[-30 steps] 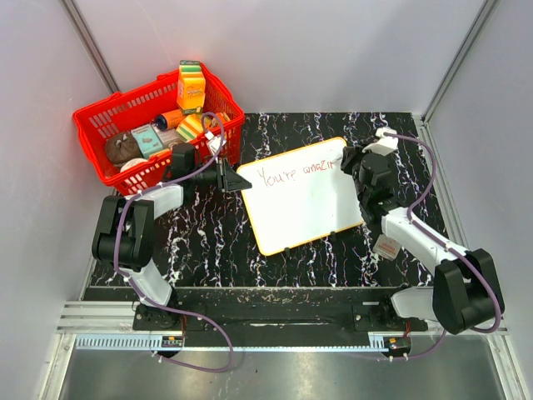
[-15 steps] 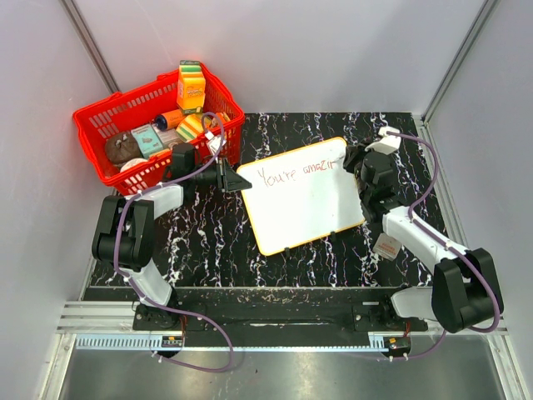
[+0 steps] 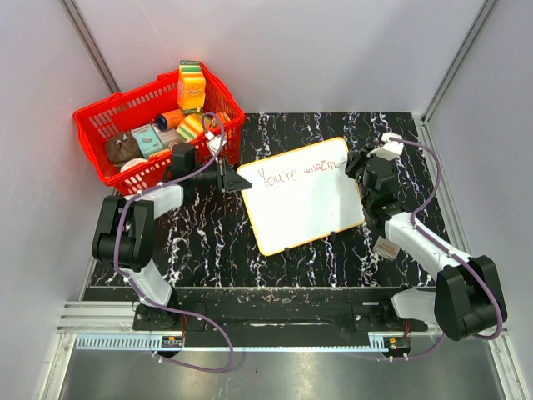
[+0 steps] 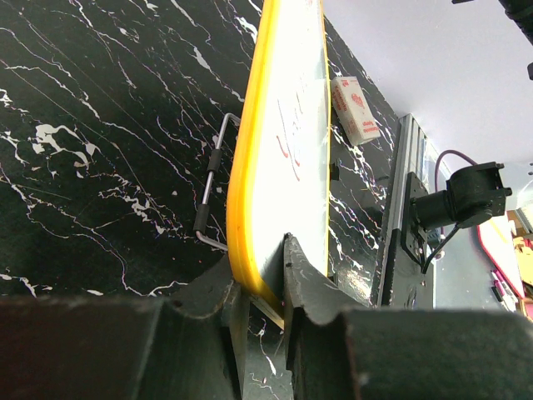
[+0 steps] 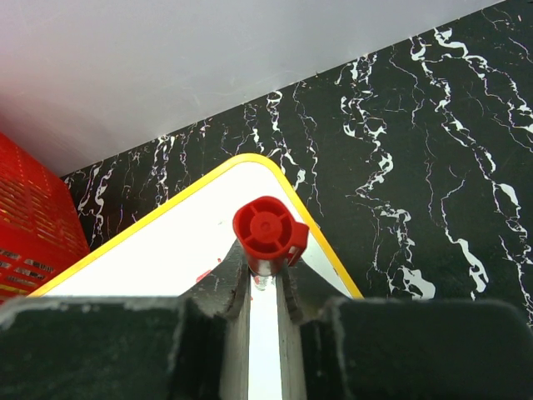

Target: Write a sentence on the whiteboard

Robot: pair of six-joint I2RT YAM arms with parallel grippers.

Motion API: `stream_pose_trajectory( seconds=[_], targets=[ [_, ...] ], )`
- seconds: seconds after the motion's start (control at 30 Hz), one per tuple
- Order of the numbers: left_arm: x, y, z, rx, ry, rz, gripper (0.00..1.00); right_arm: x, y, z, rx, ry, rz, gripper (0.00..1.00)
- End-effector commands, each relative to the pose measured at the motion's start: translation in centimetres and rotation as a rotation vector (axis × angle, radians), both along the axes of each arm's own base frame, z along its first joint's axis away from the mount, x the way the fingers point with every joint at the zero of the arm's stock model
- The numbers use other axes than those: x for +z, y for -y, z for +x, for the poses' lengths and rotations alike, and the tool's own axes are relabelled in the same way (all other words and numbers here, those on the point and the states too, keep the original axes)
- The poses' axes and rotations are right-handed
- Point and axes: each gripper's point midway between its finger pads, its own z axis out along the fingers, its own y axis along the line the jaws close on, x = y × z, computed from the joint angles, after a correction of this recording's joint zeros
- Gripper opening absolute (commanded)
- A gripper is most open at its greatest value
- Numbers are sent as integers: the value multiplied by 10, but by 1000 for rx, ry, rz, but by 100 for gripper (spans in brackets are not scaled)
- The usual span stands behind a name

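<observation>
your left gripper (image 4: 260, 292) is keeping its fingers clamped on the left corner of the whiteboard (image 3: 304, 208), which is sitting mid-way across the black table (image 3: 208, 242). your right gripper (image 5: 262, 282) is pinching a red marker (image 5: 265, 227) and, against a second ago, is standing further right, at the board's top right corner, past the sentence (image 3: 296, 172).

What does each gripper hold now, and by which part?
The left gripper pinches the whiteboard by its rim at the left corner. The right gripper clamps the marker by its barrel, just below the red end.
</observation>
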Motion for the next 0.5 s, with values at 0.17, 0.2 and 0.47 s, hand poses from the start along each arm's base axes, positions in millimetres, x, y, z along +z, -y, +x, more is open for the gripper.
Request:
stream_pose_trajectory(
  seconds=[0.17, 0.2, 0.47],
  targets=[
    [-42, 10, -10, -48, 78, 109, 0, 45, 8, 0, -31, 92, 22, 0],
    [-42, 10, -10, -49, 78, 108, 0, 46, 9, 0, -37, 96, 20, 0],
    [-42, 11, -10, -50, 77, 108, 0, 53, 20, 9, -88, 112, 12, 0]
  ],
)
